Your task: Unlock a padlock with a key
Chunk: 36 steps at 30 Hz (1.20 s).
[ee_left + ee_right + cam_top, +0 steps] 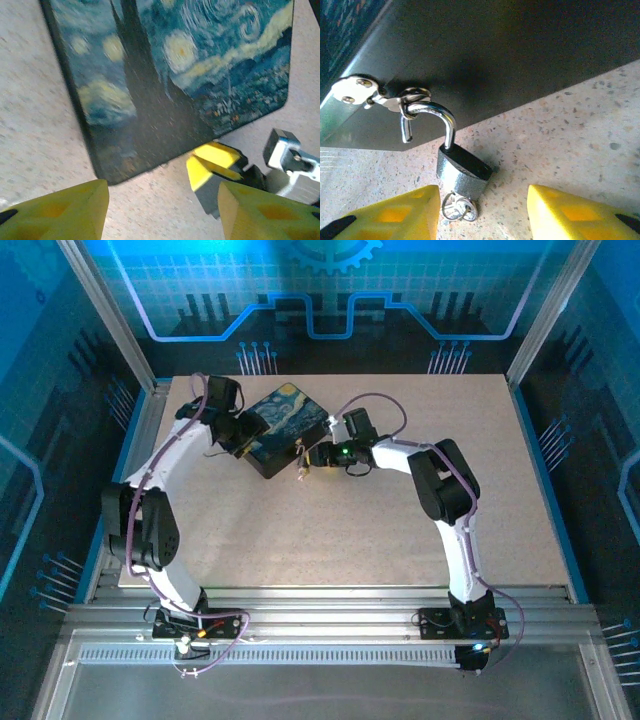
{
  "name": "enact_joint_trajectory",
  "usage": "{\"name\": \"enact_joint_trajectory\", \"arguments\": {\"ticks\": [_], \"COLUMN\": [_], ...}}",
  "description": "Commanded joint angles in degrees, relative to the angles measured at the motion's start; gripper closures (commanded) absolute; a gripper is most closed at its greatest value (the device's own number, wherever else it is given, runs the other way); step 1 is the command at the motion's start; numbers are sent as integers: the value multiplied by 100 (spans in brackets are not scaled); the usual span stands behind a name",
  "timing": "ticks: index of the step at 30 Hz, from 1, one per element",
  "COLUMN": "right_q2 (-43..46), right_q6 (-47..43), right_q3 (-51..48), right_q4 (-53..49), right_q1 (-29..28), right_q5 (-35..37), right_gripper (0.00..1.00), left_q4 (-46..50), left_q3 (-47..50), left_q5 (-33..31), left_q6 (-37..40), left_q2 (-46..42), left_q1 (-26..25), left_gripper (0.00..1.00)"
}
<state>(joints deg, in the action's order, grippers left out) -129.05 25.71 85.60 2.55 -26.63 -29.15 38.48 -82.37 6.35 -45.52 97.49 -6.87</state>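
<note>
Your right gripper [484, 202]: yellow wedge fingers spread, gripping nothing. Padlock [465, 169] lies just beyond on speckled table [580, 140], by box [520, 50]: dark grainy body, shiny curved shackle [447, 120] with one end free, hooked through silvery hasp [355, 90]. Wire ring [460, 207] at near end. Your left gripper [162, 192]: spread, empty, facing swirly blue-yellow lid.

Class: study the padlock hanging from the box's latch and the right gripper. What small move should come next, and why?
Probably draw the right gripper straight back. The shackle of the padlock has one end free of the body, so it looks unlocked; the key sits in its base, and the open fingers touch neither.
</note>
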Motion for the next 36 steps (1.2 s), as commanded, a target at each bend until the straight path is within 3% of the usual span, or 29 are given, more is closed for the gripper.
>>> {"name": "enact_joint_trajectory", "arguments": {"ticks": [1, 18, 36], "right_q2": [-195, -591, -789], "right_q6": [174, 704, 551], "right_q3": [120, 160, 181], "right_q4": [32, 541, 696], "right_q1": [-146, -252, -446], "right_q5": [-141, -416, -911], "right_gripper": [48, 41, 41], "left_q4": [174, -437, -525], "left_q3": [-115, -795, -710], "left_q5": [-584, -1006, -976], "left_q6": [626, 1080, 1072], "left_q2": [108, 1007, 932], "left_q1": [259, 756, 844], "left_gripper": [40, 39, 39]}}
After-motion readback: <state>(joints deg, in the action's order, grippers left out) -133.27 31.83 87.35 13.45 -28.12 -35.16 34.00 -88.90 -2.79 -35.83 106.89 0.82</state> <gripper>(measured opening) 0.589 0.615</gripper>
